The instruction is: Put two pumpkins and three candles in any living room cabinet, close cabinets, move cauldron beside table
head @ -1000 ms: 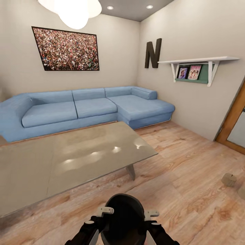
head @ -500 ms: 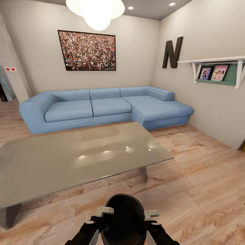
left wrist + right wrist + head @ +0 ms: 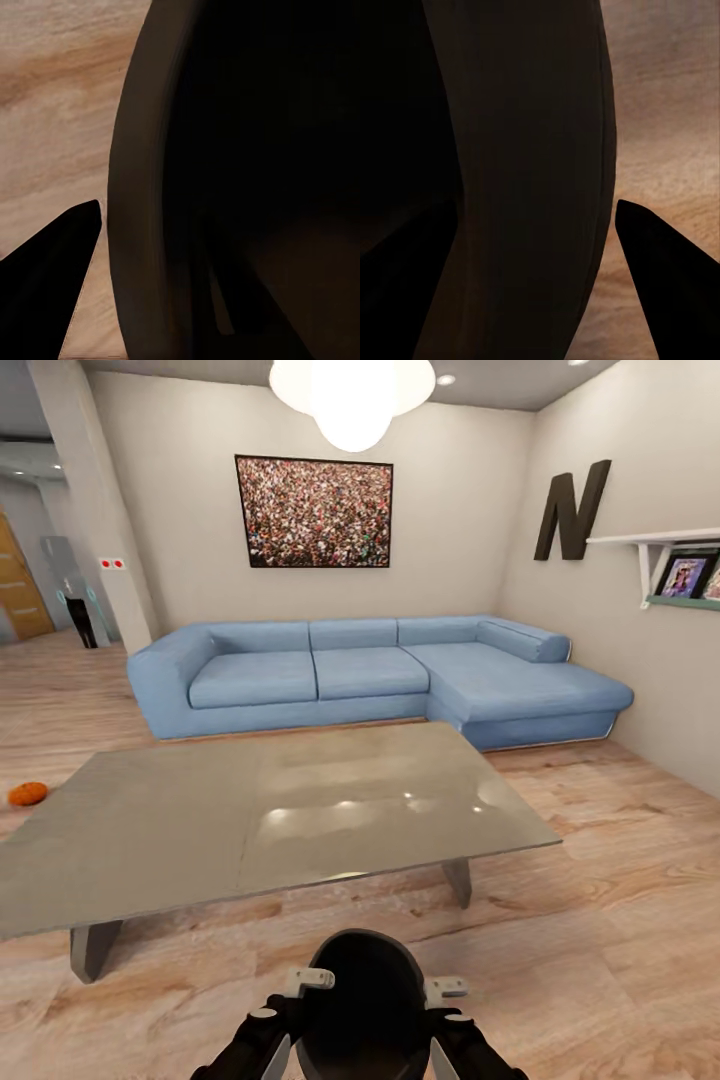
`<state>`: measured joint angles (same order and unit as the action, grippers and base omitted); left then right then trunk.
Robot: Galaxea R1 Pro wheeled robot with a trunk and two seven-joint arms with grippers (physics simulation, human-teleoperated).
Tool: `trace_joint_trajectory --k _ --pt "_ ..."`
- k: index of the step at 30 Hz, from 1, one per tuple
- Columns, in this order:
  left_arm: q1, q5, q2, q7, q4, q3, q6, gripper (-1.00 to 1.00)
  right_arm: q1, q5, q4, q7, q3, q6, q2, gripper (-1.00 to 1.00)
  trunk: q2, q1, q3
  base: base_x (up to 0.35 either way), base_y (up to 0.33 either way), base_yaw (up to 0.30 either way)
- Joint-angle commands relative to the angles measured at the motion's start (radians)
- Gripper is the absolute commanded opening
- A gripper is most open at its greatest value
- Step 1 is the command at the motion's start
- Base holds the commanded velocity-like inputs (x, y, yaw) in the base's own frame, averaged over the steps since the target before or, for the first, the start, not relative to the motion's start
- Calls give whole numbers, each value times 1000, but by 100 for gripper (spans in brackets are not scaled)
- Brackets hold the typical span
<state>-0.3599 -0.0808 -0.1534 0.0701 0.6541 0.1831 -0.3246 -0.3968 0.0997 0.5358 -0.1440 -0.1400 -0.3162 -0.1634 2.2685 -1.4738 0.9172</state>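
Head view: cauldron (image 3: 362, 1000) between both pincers.

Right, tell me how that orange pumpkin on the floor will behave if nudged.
The pumpkin looks round and slightly squat, so it would probably roll or wobble on the smooth plank floor. It seems small, so likely light. Its surface detail is too far to judge grip.

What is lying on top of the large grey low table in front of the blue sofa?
Nothing visible lies on the large grey low table; its glossy top shows light reflections. A small orange pumpkin sits on the wood floor beyond its left corner.
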Motion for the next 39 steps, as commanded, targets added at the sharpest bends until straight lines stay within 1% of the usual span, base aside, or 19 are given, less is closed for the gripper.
trace_joint_trajectory --k 1,18,25,30,39 --pt "-1 9 0 11 2 9 10 -100 0 40 0 -9 -12 -2 -1 -100 1 0 1 0 0 289" --pt "-1 9 0 11 2 9 10 -100 0 40 0 -9 -13 -3 -1 -100 1 0 1 0 0 276" --pt "-1 9 0 11 2 10 10 -100 0 40 0 -9 -12 -3 -1 -100 1 0 -1 15 0 -17" --pt "-1 9 0 11 2 10 10 -100 0 40 0 -9 -13 -3 -1 -100 1 0 -4 163 0 -133" --pt "-1 9 0 11 2 10 10 -100 0 40 0 -9 -13 -3 -1 -100 1 0 -5 176 0 -10"
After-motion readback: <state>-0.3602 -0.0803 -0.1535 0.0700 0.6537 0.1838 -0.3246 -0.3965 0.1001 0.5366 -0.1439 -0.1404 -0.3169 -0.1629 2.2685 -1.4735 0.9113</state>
